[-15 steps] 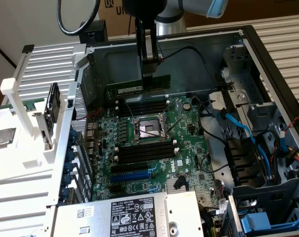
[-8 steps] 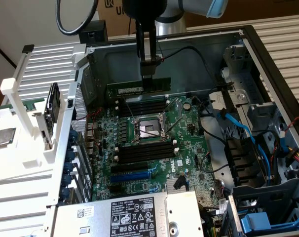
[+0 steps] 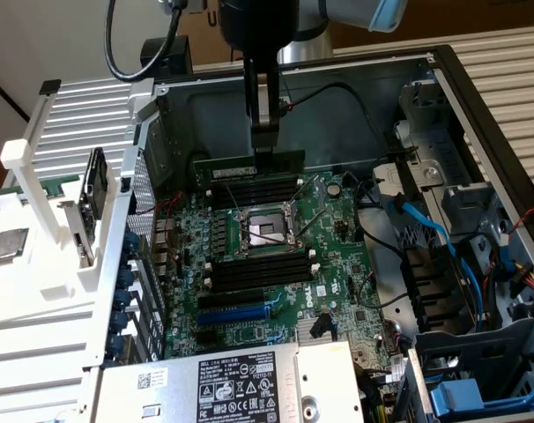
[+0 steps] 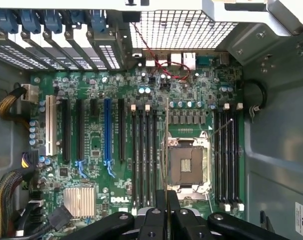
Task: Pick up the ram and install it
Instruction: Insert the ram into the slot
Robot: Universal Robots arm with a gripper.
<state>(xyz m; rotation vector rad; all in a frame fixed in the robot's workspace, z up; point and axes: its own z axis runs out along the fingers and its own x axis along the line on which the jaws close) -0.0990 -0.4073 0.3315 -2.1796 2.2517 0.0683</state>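
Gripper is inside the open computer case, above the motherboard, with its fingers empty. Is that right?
Not quite: the fingers are not empty. The exterior view shows the gripper shut on the ram, holding it inside the open computer case, above the motherboard.

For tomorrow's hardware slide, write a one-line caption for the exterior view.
Gripper holds the ram over black memory slots beside the empty CPU socket on an open computer's motherboard.
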